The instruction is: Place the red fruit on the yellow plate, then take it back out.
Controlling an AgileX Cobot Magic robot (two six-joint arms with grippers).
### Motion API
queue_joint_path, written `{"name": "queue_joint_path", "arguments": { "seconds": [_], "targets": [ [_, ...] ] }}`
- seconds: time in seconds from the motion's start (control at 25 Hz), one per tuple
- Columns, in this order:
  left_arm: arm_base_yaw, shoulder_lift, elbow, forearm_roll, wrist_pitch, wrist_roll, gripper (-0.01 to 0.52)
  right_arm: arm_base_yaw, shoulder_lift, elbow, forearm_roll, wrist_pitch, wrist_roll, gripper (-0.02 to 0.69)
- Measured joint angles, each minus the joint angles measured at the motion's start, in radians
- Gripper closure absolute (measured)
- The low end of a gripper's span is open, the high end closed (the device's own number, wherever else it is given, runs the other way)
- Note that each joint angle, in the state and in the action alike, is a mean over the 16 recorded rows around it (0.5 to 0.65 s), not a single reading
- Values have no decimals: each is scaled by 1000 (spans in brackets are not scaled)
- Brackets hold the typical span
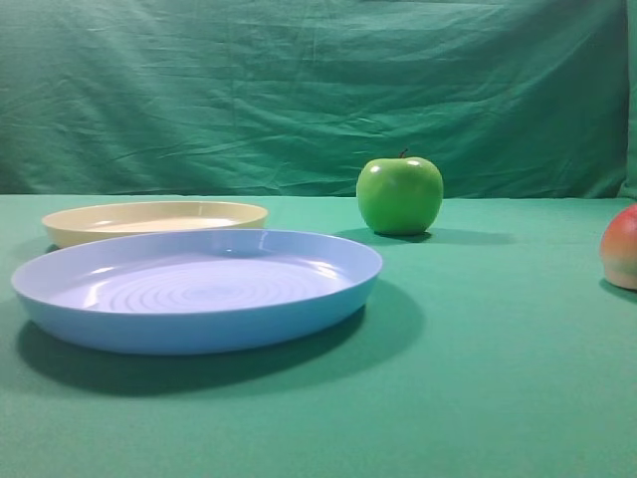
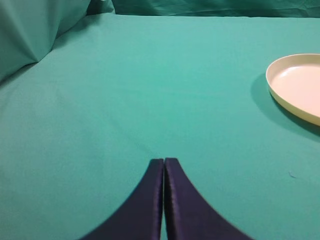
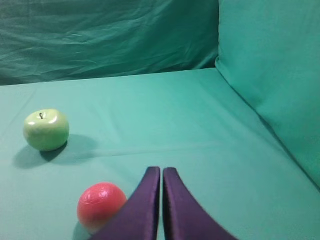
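The red fruit point(image 1: 621, 246) rests on the green cloth at the far right edge of the exterior high view, partly cut off. The right wrist view shows the same red fruit point(image 3: 101, 205) just left of my right gripper point(image 3: 161, 171), which is shut with nothing between its dark fingers. The pale yellow plate point(image 1: 70, 223) sits at the back left, holding nothing; its rim point(image 2: 272, 87) also shows at the right of the left wrist view. My left gripper point(image 2: 164, 161) is shut and holds nothing, well left of that plate. Neither gripper appears in the exterior high view.
A large light blue plate point(image 1: 60, 309) with concentric rings lies in front of the yellow one. A shiny green apple point(image 1: 400, 195) stands behind the middle of the table, also seen as the green apple point(image 3: 46, 129) beyond the red fruit. Green cloth covers table and backdrop.
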State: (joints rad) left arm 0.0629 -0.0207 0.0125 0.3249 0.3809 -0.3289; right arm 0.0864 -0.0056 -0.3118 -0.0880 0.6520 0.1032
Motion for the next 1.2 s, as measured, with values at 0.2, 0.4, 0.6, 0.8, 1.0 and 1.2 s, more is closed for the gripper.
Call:
{"name": "queue_joint_path", "arguments": {
  "seconds": [0.2, 0.4, 0.6, 0.8, 1.0, 1.2],
  "targets": [
    [0, 0, 0, 0, 0, 0, 514, -22, -8, 164, -4, -147, 2, 665],
    [0, 0, 0, 0, 0, 0, 514, -24, -8, 272, -5, -244, 5, 665],
    [0, 0, 0, 0, 0, 0, 514, -24, -8, 324, -6, -278, 10, 665],
    [0, 0, 0, 0, 0, 0, 514, -24, -8, 337, -6, -286, 13, 665],
    [0, 0, 0, 0, 0, 0, 514, -24, -8, 337, -6, -283, 16, 665],
    [0, 0, 0, 0, 0, 0, 514, -24, -8, 337, -6, -283, 16, 665]
  ]
}}
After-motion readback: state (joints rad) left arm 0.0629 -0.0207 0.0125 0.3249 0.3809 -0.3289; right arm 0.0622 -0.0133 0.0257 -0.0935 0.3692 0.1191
